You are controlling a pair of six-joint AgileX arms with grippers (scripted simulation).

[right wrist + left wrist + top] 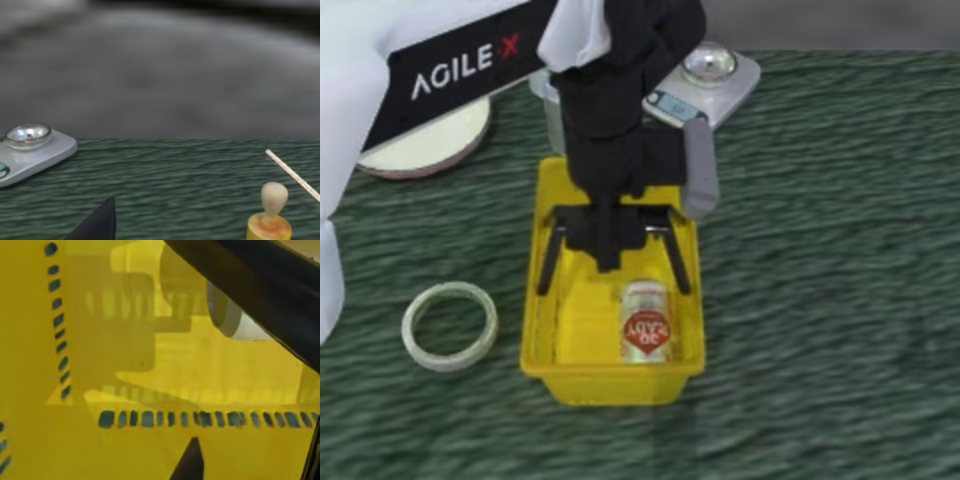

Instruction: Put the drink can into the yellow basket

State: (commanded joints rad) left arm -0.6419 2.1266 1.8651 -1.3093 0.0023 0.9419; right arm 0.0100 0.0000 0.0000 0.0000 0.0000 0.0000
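- Lying on its side, the drink can [645, 322] is seen inside the yellow basket [542, 300], toward its 4 o'clock corner.
- The left gripper [610, 262] is held at the can's 11 o'clock, nothing gripped; finger spread cannot be told.
- A straight lift is advised, so the handles are cleared.
- The right gripper [97, 225] is parked.

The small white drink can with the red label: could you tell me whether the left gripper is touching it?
Apart. In the top view the drink can lies inside the yellow basket, clear of the left gripper.
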